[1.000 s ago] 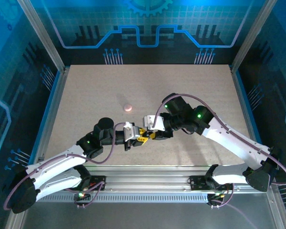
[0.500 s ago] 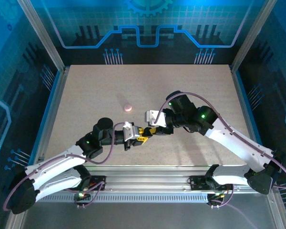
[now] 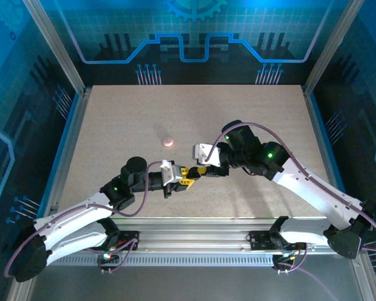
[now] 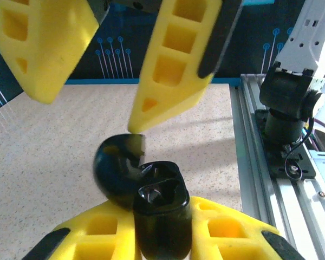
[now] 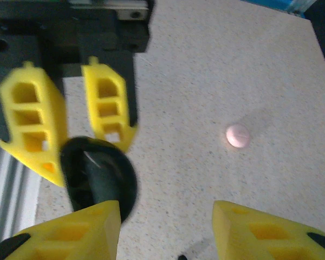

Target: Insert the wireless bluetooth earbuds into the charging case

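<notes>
While my left tool (image 3: 188, 180) is gripping the open black case (image 4: 157, 216) near the tabletop's (image 3: 113, 125) middle, my right tool (image 5: 168, 233) is hovering just beside it, partly open and empty. A pink puck (image 5: 238, 136) is lying farther back, slightly left.

The black round plastic charging case (image 4: 131, 176) sits between my left gripper's (image 3: 187, 181) fingers, above the near middle of the speckled table (image 3: 113, 125). My right gripper (image 3: 199, 172) is just right of it, and the small pink round puck (image 3: 168, 142) lies behind both.
</notes>
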`<state>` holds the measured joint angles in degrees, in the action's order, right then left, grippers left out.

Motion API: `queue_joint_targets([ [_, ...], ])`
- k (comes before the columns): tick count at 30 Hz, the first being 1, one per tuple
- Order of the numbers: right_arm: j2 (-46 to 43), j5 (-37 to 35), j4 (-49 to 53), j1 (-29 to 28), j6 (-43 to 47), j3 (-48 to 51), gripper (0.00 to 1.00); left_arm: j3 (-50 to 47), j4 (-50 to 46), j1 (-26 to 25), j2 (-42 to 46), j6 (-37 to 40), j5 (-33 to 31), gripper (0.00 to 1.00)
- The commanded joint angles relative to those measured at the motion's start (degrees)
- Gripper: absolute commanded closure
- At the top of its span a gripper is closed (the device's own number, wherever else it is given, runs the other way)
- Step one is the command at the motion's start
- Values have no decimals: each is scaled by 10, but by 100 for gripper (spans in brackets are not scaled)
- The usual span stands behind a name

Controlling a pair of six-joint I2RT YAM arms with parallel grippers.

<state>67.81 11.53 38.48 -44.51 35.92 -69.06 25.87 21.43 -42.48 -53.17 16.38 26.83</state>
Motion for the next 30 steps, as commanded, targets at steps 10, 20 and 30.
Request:
queue_joint_targets([
  [10, -44, 96, -14, 30, -12, 30, 48, -22, 85, 1, 3, -49, 15, 87],
  [20, -15, 151, -17, 31, -19, 24, 51, -19, 88, 1, 1, -49, 28, 87],
  [30, 5, 182, -24, 31, -18, 19, 61, -19, 87, 1, 3, -48, 35, 87],
])
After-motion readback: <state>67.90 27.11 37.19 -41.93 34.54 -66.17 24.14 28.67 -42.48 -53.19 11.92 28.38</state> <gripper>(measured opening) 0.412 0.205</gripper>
